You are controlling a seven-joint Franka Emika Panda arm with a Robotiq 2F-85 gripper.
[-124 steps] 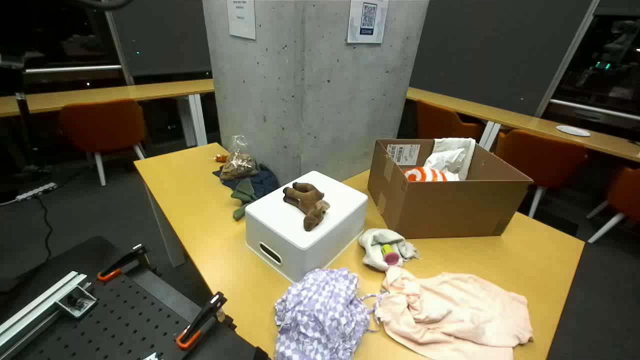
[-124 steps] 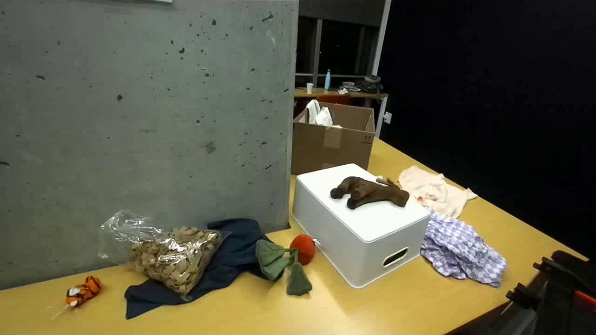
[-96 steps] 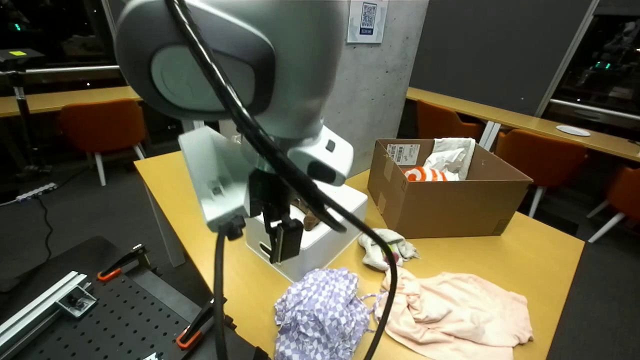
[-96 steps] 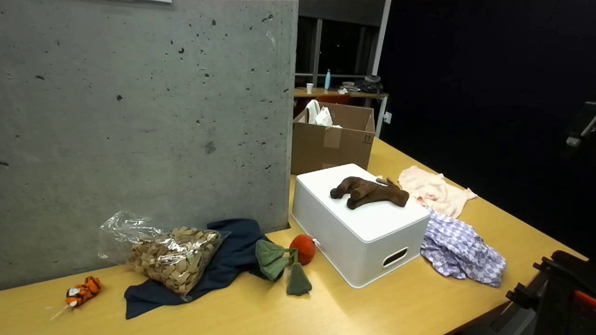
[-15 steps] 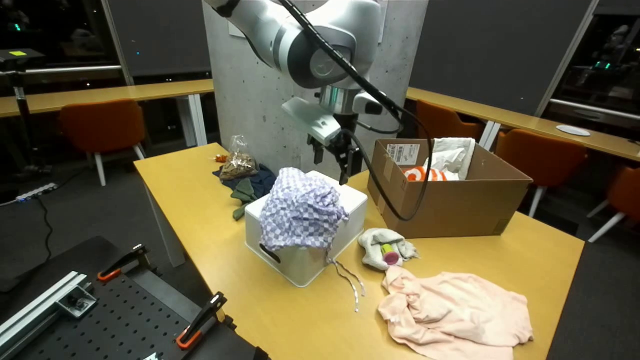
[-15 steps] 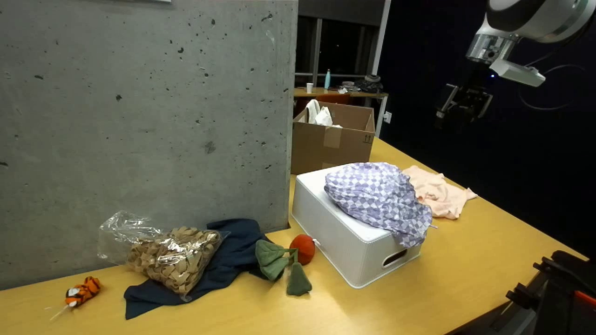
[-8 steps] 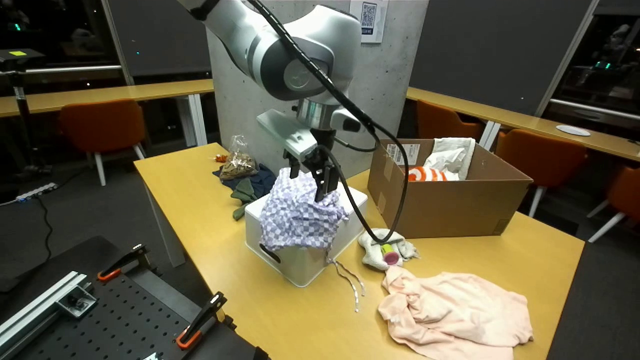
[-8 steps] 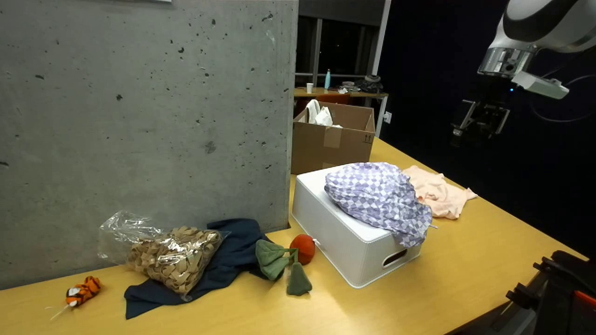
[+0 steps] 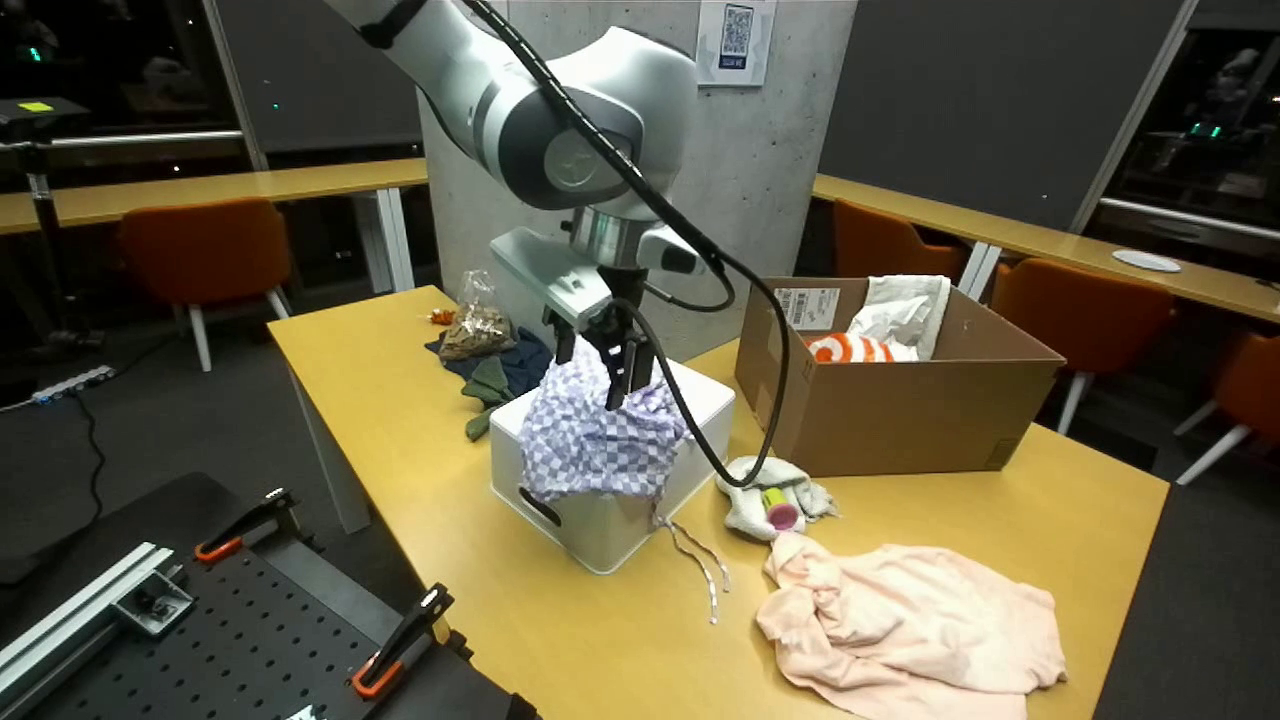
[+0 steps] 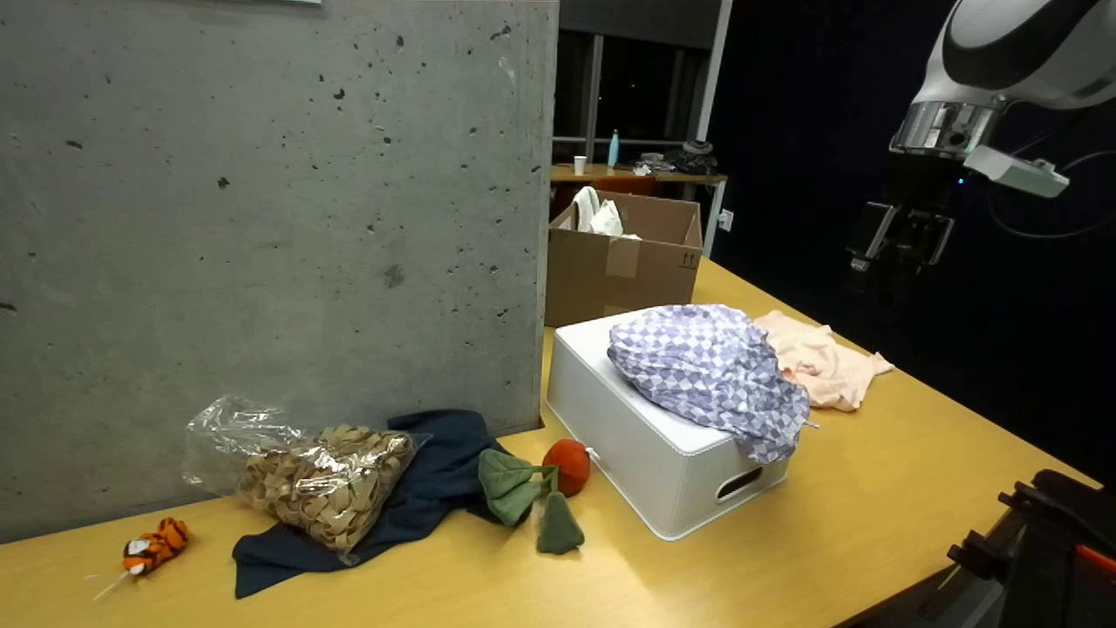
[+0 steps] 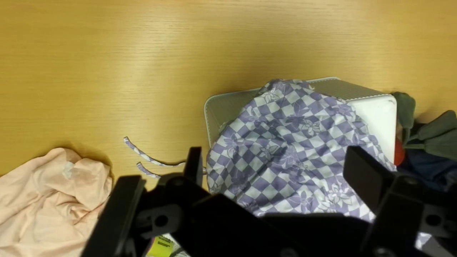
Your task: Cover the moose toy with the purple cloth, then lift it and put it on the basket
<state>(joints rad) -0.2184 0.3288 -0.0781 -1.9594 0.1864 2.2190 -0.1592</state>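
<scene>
The purple cloth (image 10: 711, 375) lay draped over the white box (image 10: 610, 427), with the fingers (image 11: 367, 178) released in the air.
The cloth covered one end of the box's top and hung over the edge above the handle slot (image 10: 739, 484); the opposite end showed bare. Two cords (image 11: 142, 155) trailed from it to the surface (image 10: 872, 488) near a corner of the box. The fingers stood wide apart, gripping nothing, and the wrist view showed the cloth between and beyond them. The moose toy could not be seen, so its place could not be told. A pink cloth (image 9: 910, 630) lay near an edge of the surface, and a cardboard box (image 9: 910, 420) stood by the concrete pillar (image 10: 288, 218).
</scene>
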